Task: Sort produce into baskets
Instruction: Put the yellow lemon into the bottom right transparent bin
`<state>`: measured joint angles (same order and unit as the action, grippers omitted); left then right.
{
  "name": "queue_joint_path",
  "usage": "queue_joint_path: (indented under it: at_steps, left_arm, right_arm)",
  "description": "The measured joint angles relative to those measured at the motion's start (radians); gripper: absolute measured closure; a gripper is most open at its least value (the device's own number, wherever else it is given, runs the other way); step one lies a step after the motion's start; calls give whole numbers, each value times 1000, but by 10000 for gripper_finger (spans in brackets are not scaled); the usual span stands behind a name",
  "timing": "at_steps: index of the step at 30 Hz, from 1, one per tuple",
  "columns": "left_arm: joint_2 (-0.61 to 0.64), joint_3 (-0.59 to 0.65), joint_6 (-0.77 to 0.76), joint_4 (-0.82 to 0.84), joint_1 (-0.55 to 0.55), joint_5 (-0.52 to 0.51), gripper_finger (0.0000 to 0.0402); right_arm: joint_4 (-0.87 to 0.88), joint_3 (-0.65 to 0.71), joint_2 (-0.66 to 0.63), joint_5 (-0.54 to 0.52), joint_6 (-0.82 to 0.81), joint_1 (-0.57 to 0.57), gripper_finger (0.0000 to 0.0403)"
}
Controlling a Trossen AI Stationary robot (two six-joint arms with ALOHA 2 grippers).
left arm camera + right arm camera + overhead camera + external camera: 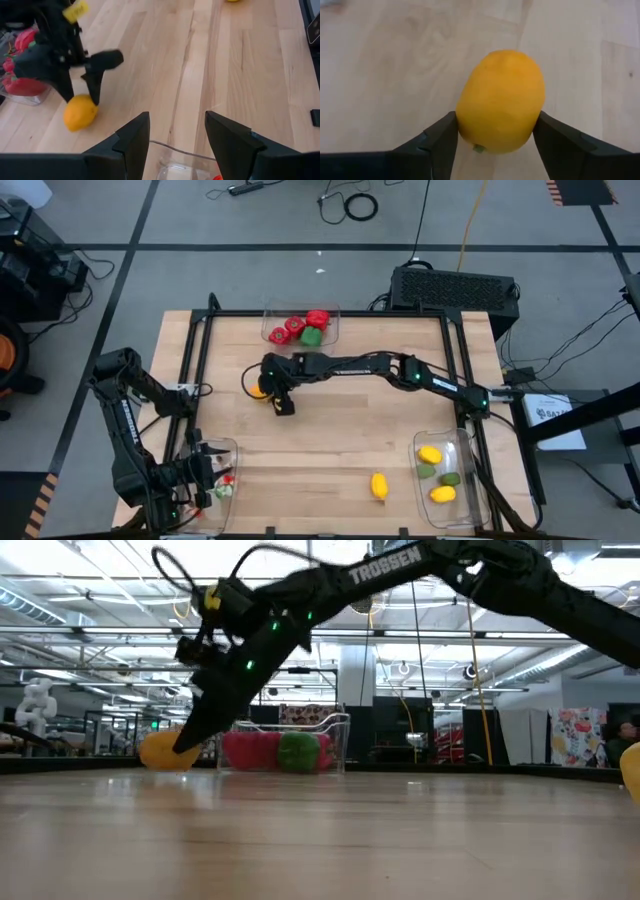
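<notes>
Baskets (300, 330): three | loose lemons (379, 485): one | oranges (501, 102): one, between right gripper (495, 145) fingers

The orange (501, 102) between my dark right fingers (436, 142) was a deep yellow-orange with a small green stem spot. The table (330, 435) was pale wood with light grain. In the clear far basket (335, 330) lay red peppers (295, 326) and one green pepper (312, 336). The right-hand basket (463, 455) held yellow lemons (430, 454) and green limes (450, 478). One yellow lemon (379, 485) lay on the wood. My arms were black.
</notes>
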<state>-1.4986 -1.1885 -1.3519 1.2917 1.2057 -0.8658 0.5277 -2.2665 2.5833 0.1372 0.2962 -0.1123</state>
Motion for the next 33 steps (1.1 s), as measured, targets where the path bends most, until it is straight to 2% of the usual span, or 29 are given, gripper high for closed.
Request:
queue_joint_path:
  at_steps: [3,10,23,27,31,33]
  left_arm:
    - [0,0,6,0,0,0,203]
    - [0,0,7,1,0,-5,203]
    - [0,0,5,-16,0,-40,203]
    - [0,0,16,-43,0,-48,203]
    - [0,0,54,-84,0,-50,203]
    - [0,0,58,-91,0,-56,203]
  right_arm:
    - [102,0,-53,8,-5,9,171]
    - [402,0,-215,102,-77,42,174]
    - [908,0,-437,95,-306,175,174]
    - [1050,0,-477,-13,-392,254,174]
    - [1043,55,-568,-85,-480,343,174]
    - [1040,96,-624,-158,-542,388,174]
